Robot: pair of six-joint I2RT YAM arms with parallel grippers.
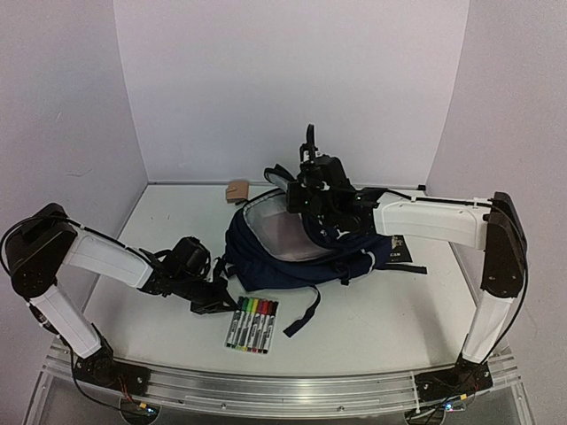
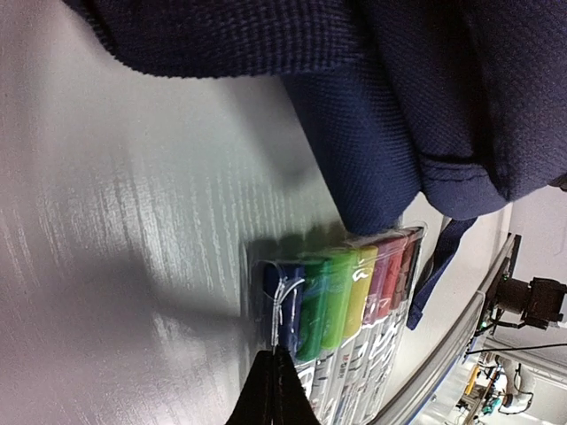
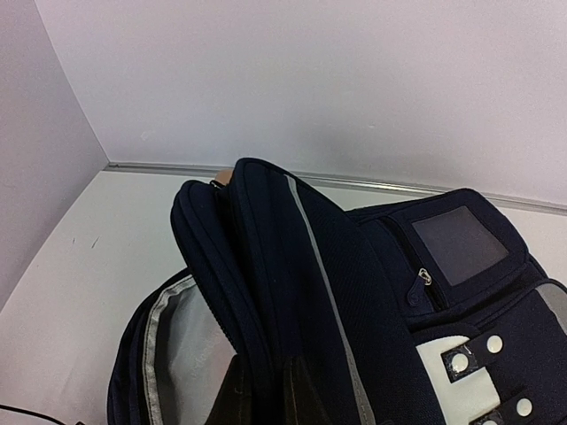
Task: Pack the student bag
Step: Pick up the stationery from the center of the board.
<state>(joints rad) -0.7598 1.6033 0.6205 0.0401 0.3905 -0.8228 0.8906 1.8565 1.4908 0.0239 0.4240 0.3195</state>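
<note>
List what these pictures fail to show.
Inside the student bag, top view: right arm and flap hide contents.
Print on marker pack: tiny from above, blurred at left wrist.
State of left claw, left wrist view: cut by bottom edge.
What the tan object is, top view: partly behind the bag.

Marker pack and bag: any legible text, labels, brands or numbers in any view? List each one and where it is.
Marker pack: dark print on the white barrels, too blurred to read.
Student bag: dark tag on its right side, light marks too small to read.
Grey patch on the bag's pocket: blank.
No legible text in any view.
</note>
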